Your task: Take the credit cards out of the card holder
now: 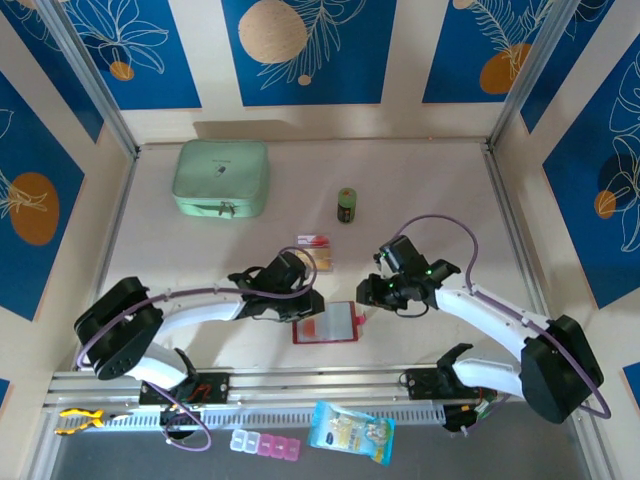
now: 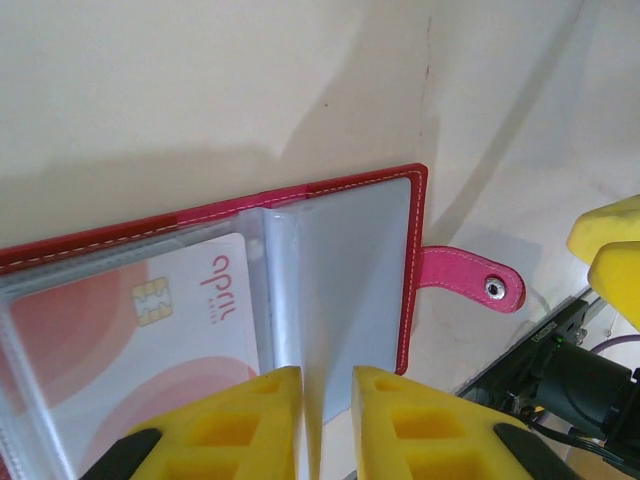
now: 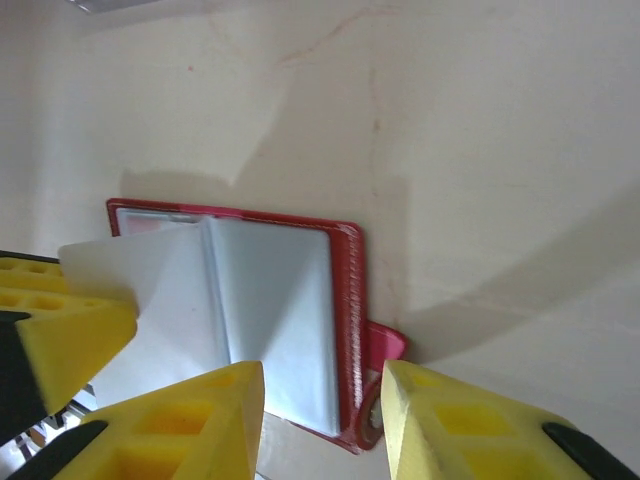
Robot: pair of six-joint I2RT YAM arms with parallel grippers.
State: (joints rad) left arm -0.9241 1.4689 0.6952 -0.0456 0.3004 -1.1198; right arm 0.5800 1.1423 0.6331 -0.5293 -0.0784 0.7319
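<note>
Mid-extraction. Card holder [image 1: 325, 326] lies open on tabletop [image 1: 430, 190], between the arms. Left claw [image 2: 327, 390] pinching a lifted clear sleeve leaf [image 2: 340, 270]. Right claw [image 3: 322, 400] spread above snap tab [image 3: 386, 345]. One credit card [image 2: 120, 330] sits sleeved. Next, probably: right claw grips its edge and slides it out.

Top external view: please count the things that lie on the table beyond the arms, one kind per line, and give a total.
Mint-green zip case: 1
Small dark jar: 1
Red card holder: 1
Loose cards: 2, as far as the view shows
Total: 5
</note>
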